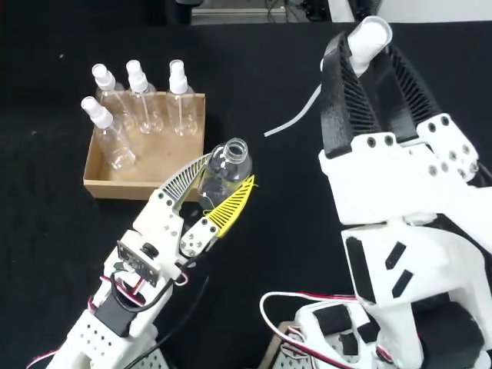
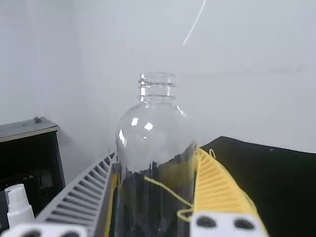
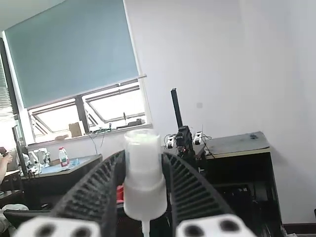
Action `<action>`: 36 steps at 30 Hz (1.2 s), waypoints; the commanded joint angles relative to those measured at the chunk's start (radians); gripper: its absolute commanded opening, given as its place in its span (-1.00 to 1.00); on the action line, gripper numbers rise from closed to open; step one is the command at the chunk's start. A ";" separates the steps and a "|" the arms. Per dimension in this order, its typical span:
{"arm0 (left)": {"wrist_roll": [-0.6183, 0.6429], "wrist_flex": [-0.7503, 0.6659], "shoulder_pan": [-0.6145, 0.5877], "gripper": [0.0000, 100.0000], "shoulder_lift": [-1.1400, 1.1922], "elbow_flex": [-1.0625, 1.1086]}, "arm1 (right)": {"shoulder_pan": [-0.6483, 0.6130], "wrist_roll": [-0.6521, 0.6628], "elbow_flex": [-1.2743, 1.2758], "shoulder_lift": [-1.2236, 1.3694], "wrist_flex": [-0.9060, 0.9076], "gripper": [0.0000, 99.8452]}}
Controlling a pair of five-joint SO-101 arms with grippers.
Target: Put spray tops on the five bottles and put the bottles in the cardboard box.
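Note:
My left gripper (image 1: 217, 183) is shut on a clear open-necked bottle (image 1: 225, 172), held upright just off the front right corner of the cardboard box (image 1: 100, 183). In the left wrist view the bottle (image 2: 155, 143) stands between the grey and yellow fingers (image 2: 217, 182), its threaded neck bare. Raised at the right, my right gripper (image 1: 361, 46) is shut on a white spray top (image 1: 370, 37) whose thin dip tube (image 1: 296, 117) trails down toward the table. The spray top (image 3: 144, 180) sits between the black fingers (image 3: 190, 190). Several capped bottles (image 1: 141, 100) stand in the box.
The black table (image 1: 269, 254) stretches between the two arms. The box sits at the far left. A capped bottle's white top (image 2: 19, 205) peeks in beside the left gripper. Red and white cables (image 1: 307, 300) lie at the right arm's base.

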 commanded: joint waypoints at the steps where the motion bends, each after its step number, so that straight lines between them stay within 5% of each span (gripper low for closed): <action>1: 0.006 0.003 0.010 -0.94 -0.009 0.019 | 0.015 -0.006 0.004 -0.010 -0.031 -0.97; 36: 0.006 0.003 0.004 -0.94 -0.009 0.019 | -0.120 0.002 0.114 -0.001 -0.124 -0.97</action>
